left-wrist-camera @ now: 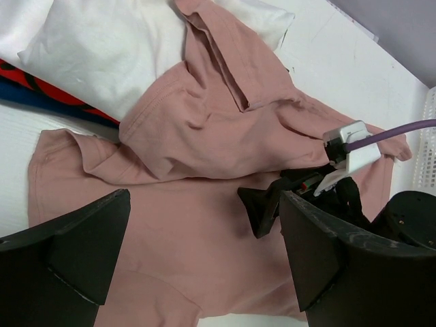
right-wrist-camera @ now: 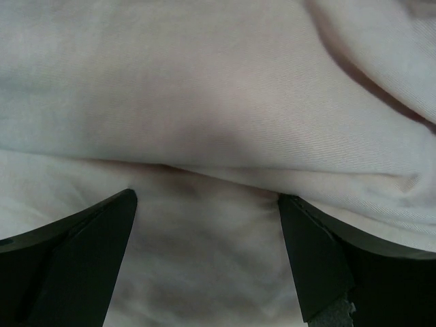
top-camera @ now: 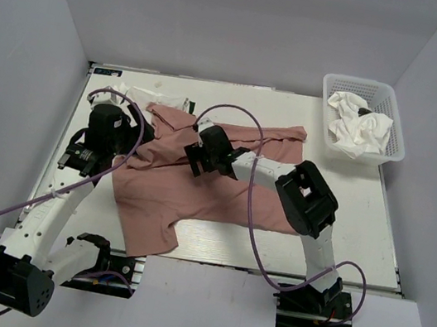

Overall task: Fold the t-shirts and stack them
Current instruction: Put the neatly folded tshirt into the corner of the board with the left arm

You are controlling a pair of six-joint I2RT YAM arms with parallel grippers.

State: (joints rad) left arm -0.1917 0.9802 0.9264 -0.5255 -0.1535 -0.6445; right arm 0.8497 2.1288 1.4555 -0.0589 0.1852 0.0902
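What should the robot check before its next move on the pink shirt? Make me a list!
1. The left gripper is open: ok.
2. The right gripper is open: ok.
3. The right gripper is above the pink t-shirt: ok.
4. The pink t-shirt lies flat: not ok, its top is bunched up.
5. The folded stack is apart from the pink t-shirt: not ok, pink cloth lies against it.
6. The right gripper touches the cloth: cannot tell.
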